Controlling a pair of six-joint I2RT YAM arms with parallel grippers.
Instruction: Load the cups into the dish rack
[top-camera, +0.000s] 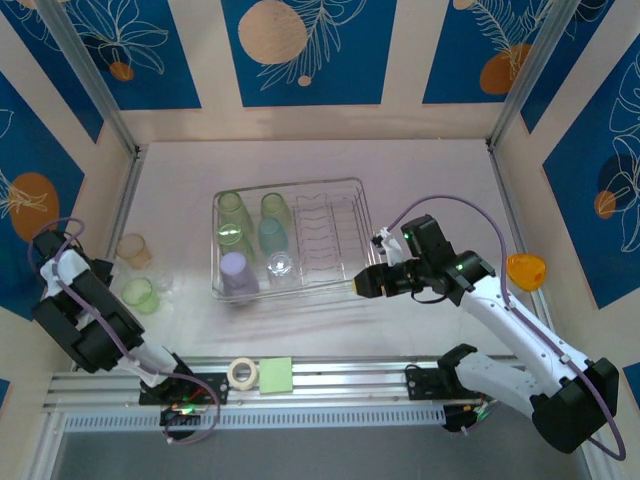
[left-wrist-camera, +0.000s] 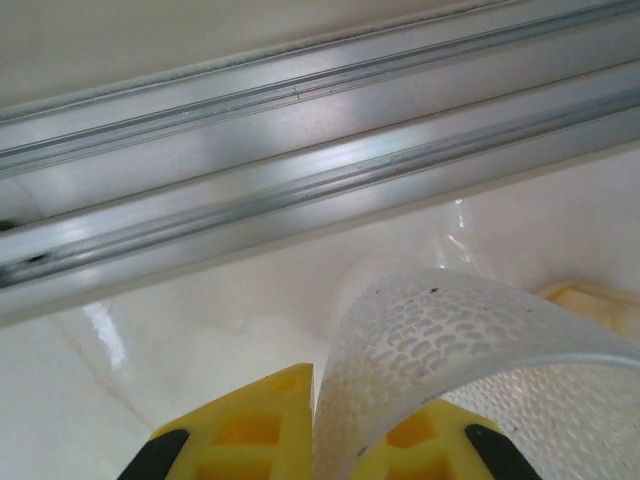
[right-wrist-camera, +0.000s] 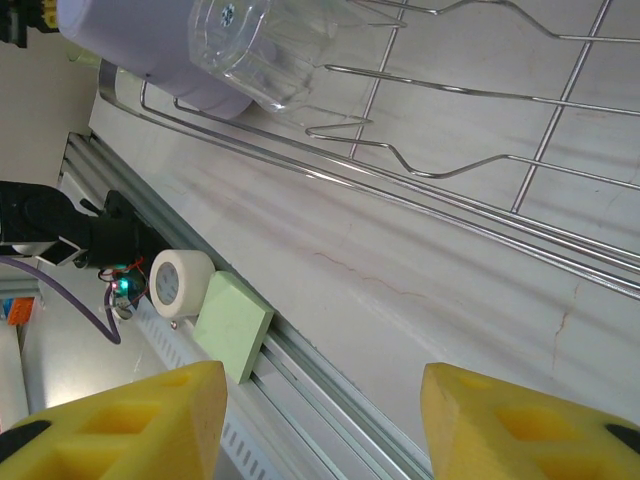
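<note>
In the left wrist view my left gripper (left-wrist-camera: 318, 400) is shut on the rim of a clear textured cup (left-wrist-camera: 470, 330), close to the aluminium rail (left-wrist-camera: 300, 150) by the left wall. A pale peach cup (left-wrist-camera: 592, 296) peeks in at the right. From above, the peach cup (top-camera: 133, 249), a light green cup (top-camera: 140, 295) and a clear cup (top-camera: 162, 281) stand left of the dish rack (top-camera: 290, 185). The rack holds three green cups (top-camera: 232, 207), a teal (top-camera: 271, 235), a lavender (top-camera: 238, 273) and a clear one (top-camera: 281, 266). My right gripper (top-camera: 358, 284) hangs open and empty by the rack's front right corner.
An orange dome-shaped piece (top-camera: 526, 271) lies at the right wall. A white tape roll (top-camera: 241, 372) and a green pad (top-camera: 276, 375) sit on the front rail. The rack's plate dividers (top-camera: 325, 235) occupy its right half. Under my right gripper (right-wrist-camera: 325, 400) is bare tabletop.
</note>
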